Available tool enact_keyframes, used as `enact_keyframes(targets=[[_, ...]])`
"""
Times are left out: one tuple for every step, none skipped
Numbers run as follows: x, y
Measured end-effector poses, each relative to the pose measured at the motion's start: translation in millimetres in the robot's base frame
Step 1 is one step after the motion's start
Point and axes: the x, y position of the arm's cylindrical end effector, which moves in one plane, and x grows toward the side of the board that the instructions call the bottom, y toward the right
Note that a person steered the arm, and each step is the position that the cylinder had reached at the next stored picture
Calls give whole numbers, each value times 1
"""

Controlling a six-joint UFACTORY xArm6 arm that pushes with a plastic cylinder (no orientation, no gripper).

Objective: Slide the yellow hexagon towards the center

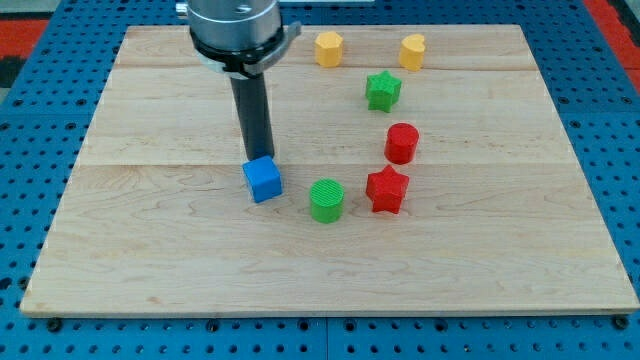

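Counter of pale wood planks, visible grain, smooth-looking, over blue pegboard. Near to far: green plastic cylinder; red plastic star just beside it at 3 o'clock; blue plastic cube at the cylinder's 9 o'clock. My tip sits at the cube's far edge, at or touching its 12 o'clock side, contact hard to confirm. No claw on this rig, just the dark straight rod, so nothing to report as apart or together. Further back: red plastic cylinder, green plastic star, then the far row: yellow plastic hexagon and a second yellow plastic block, rounded, shape unclear.

Hexagon sits at 12 o'clock of the board near the far edge, well apart from my tip. Judgement: small, light, rigid printed piece, likely slides easily on the wood and may spin if hit off-centre. Push squarely on a flat face at its far side, toward 6 o'clock.
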Motion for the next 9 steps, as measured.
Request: enact_keyframes(targets=[[-16, -18], [-92, -26], [-120, 31], [-157, 96], [-187, 117], [-226, 119], [-222, 88], [-184, 45], [-159, 5]])
